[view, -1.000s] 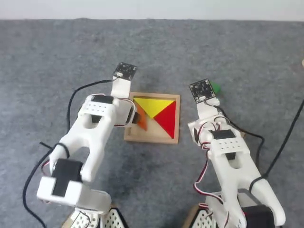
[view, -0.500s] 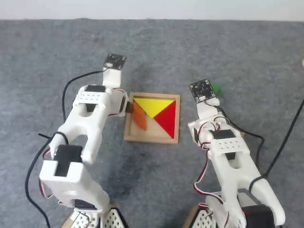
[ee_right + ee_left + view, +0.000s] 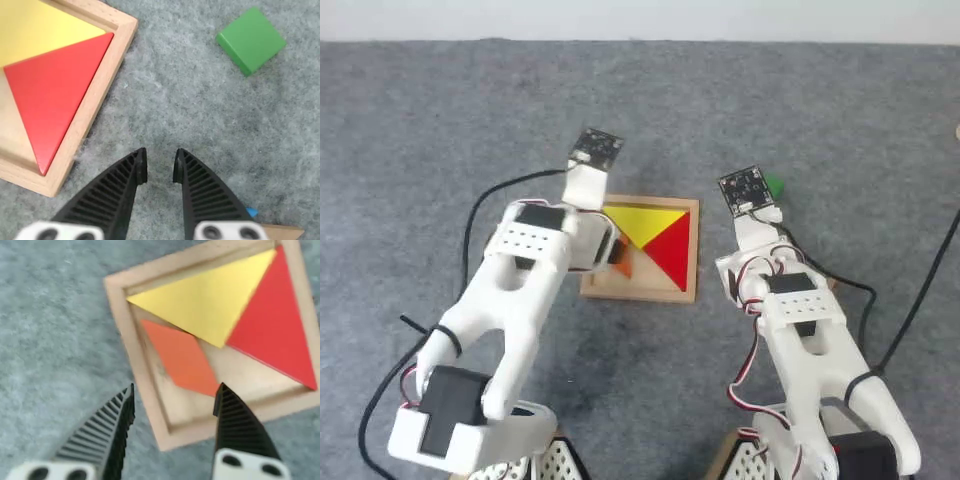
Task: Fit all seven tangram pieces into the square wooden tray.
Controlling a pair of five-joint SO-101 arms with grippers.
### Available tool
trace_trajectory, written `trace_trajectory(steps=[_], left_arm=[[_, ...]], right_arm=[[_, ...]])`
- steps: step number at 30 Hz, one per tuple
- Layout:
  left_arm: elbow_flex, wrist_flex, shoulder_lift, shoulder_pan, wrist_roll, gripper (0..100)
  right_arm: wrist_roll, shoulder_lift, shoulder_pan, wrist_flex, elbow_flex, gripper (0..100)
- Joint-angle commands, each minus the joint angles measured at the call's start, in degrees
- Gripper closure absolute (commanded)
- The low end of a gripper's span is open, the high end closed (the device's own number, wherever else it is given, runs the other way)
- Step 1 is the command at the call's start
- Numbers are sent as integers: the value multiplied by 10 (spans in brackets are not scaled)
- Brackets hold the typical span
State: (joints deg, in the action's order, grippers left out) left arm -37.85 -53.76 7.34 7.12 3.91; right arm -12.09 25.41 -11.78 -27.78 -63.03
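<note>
The square wooden tray (image 3: 688,292) (image 3: 125,340) holds a yellow triangle (image 3: 642,222) (image 3: 210,300), a red triangle (image 3: 675,248) (image 3: 272,330) and an orange parallelogram (image 3: 182,358) lying flat against the yellow one. My left gripper (image 3: 175,390) hangs open above the tray's left side, one fingertip over the orange piece's corner, the other outside the rim. It holds nothing. My right gripper (image 3: 160,155) is over the carpet right of the tray, open by a narrow gap and empty. A green square (image 3: 775,186) (image 3: 250,40) lies beyond it.
Grey carpet covers the table. A blue piece's tip (image 3: 251,212) and a tan piece (image 3: 282,231) lie close beside the right gripper. Half the tray's floor (image 3: 240,375) is bare wood. The left arm (image 3: 520,290) hides the tray's left rim in the high view.
The left arm shifted a little left, leaving the orange piece in the tray, then came back right over the tray's left side. The right arm has kept still.
</note>
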Motion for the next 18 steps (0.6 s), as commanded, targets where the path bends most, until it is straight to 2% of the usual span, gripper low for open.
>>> trace_trajectory(steps=[1,11,18], left_arm=[[1,32,7,10,-1,746],[59,41,-130,11,14,750],[82,35,-132,-42,16,750]], right_arm=[[-6,23,4,11,6,901],[-6,23,4,11,6,901],[-6,23,4,10,6,901]])
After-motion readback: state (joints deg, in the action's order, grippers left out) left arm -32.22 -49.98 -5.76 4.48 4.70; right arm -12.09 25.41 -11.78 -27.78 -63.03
